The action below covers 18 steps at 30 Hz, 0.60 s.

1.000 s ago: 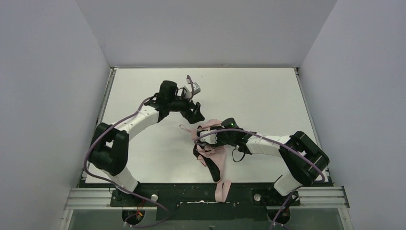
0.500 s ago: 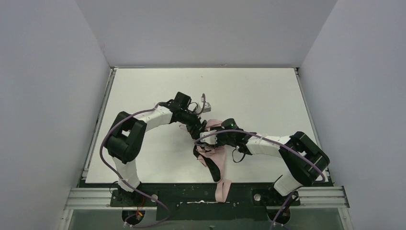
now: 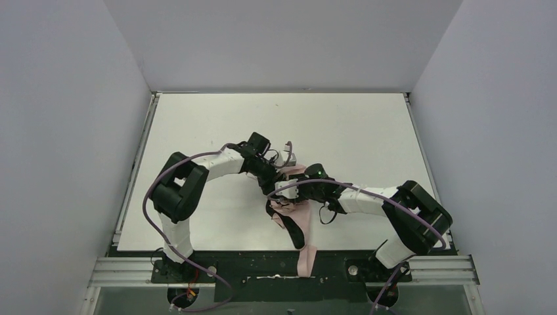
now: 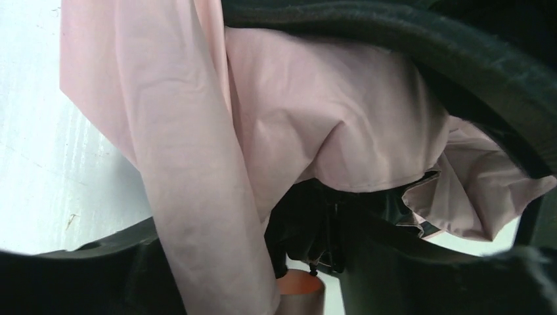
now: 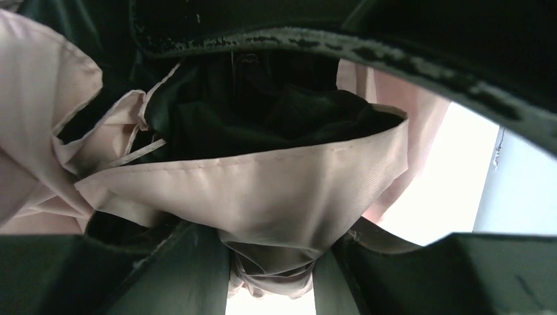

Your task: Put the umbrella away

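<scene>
The pale pink umbrella point(image 3: 297, 213) lies crumpled on the white table point(image 3: 368, 131), its black lining showing. One end hangs over the front edge point(image 3: 305, 261). My right gripper point(image 3: 288, 194) is shut on a bunch of the pink fabric point(image 5: 276, 197), which sits squeezed between its fingers point(image 5: 164, 275). My left gripper point(image 3: 274, 173) has come in from the far left side and touches the umbrella's upper edge. In the left wrist view it point(image 4: 249, 269) is open, with a fold of pink fabric point(image 4: 197, 197) hanging between the wide jaws. A small pinkish cylinder end point(image 4: 301, 289) shows below.
Grey walls close in the table on the left, back and right. A metal rail point(image 3: 131, 269) runs along the front edge by the arm bases. Purple cables loop beside both arms.
My left arm has swung right and toward the front, from the back middle of the table down onto the umbrella's upper edge. The right gripper and umbrella have barely moved.
</scene>
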{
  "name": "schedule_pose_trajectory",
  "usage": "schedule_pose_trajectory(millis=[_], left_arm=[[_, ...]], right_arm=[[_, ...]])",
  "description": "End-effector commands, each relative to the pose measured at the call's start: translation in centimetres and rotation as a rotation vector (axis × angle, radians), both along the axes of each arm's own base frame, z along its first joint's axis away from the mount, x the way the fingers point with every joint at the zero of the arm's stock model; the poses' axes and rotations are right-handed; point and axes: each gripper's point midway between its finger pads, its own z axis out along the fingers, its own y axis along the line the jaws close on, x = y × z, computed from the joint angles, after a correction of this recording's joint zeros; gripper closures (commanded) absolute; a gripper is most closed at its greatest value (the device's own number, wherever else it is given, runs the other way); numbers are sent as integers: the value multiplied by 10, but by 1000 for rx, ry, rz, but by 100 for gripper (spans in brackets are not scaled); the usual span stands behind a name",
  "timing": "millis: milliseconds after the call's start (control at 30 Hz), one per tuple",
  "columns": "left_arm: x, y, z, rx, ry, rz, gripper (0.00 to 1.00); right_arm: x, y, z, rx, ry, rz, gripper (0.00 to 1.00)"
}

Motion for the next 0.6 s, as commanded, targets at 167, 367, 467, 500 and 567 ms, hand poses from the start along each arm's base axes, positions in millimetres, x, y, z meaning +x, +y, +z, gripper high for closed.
schedule_pose_trajectory(millis=[167,367,467,500,567], left_arm=[[-11,-1,1,69,-35,-59,71],[-2,0,2,93,-62,-41,92],[4,0,5,92,-96,-25,96],[5,0,7,89,-110,-23,97],[9,0,11,83,-141,-20,100]], right_arm=[[5,1,28,81,-62,-38,52],[-8,-5,57,101,-51,-33,39],[-25,-12,76,130,-16,-36,38],[-32,-16,81,141,3,-39,38],[-45,-21,96,188,31,-59,38]])
